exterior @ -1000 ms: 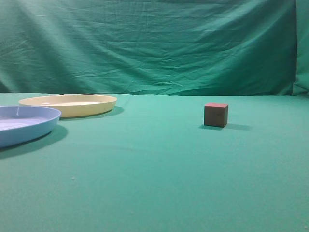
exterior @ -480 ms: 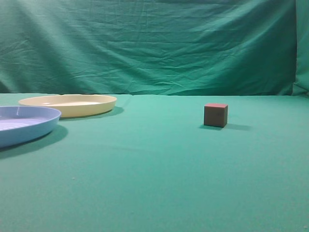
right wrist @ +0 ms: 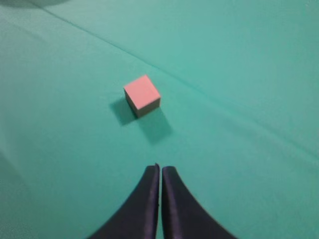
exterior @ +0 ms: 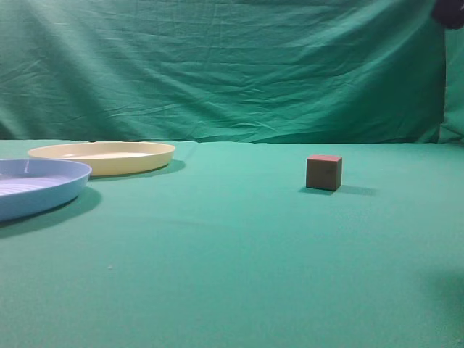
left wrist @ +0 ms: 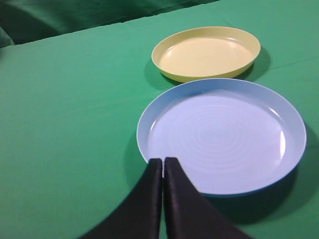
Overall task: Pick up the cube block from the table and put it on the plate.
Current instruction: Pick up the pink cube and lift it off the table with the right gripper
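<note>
Something dark (exterior: 451, 12) is now showing high above the cube (exterior: 324, 172), right of the plate (exterior: 103, 156). Both grippers (left wrist: 163, 163) (right wrist: 160, 169) are staying closed, holding nothing.

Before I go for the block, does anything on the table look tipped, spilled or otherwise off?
Nothing stands out. The cube block sits flat on the table, clear of both plates. The cream plate and the blue plate are upright and empty. Both grippers are shut and hold nothing.

pink-red cube block (right wrist: 142, 94), cream plate (left wrist: 206, 53) — green table (exterior: 217, 254)
</note>
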Robot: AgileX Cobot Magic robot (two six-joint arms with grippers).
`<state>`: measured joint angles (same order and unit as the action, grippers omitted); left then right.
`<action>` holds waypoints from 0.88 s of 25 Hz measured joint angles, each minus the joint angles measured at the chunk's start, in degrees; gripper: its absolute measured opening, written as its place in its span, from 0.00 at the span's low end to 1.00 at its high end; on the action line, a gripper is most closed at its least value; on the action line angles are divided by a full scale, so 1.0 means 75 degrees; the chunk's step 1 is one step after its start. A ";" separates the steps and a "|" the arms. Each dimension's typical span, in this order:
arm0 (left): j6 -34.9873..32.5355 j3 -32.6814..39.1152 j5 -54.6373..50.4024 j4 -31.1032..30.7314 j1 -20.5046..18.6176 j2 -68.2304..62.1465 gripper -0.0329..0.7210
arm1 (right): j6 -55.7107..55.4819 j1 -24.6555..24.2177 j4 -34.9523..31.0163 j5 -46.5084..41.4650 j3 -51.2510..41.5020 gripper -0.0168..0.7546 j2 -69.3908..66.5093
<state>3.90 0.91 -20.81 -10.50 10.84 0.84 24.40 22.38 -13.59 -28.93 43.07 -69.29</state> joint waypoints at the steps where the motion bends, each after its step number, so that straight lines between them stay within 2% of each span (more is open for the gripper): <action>1: 0.0000 0.0000 0.0000 0.0000 0.0000 0.0000 0.04 | 0.0075 0.0186 0.0008 0.0220 0.0110 0.02 -0.0340; 2: 0.0000 0.0000 0.0000 0.0000 0.0000 0.0000 0.04 | 0.0151 0.0335 0.0023 0.0374 0.0238 0.09 -0.0616; 3: 0.0000 0.0000 0.0000 0.0000 0.0000 0.0000 0.04 | 0.0166 0.0444 0.0023 0.0531 0.0363 0.09 -0.0944; 5: 0.0000 0.0000 0.0000 0.0000 0.0000 0.0000 0.04 | 0.0181 0.0515 -0.0018 0.0700 0.0592 0.27 -0.1519; 9: 0.0000 0.0000 0.0000 0.0000 0.0000 0.0000 0.04 | 0.0195 0.0515 -0.0277 0.0933 0.1056 0.77 -0.2646; 11: 0.0000 0.0000 0.0000 0.0000 0.0000 0.0000 0.04 | 0.0195 0.0515 -0.0392 0.0986 0.1256 0.86 -0.3171; 18: 0.0000 0.0000 0.0000 0.0000 0.0000 0.0000 0.04 | 0.0195 0.0515 -0.0439 0.1245 0.1835 0.86 -0.4459; 19: 0.0000 0.0000 0.0000 0.0000 0.0000 0.0000 0.04 | 0.0195 0.0515 -0.0439 0.1321 0.1894 0.78 -0.4594; 22: 0.0000 0.0000 0.0000 0.0000 0.0000 0.0000 0.04 | 0.0195 0.0515 -0.0454 0.1415 0.2062 0.63 -0.4894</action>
<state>3.90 0.91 -20.81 -10.50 10.84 0.84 25.86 26.24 -17.00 -18.32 58.53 -105.99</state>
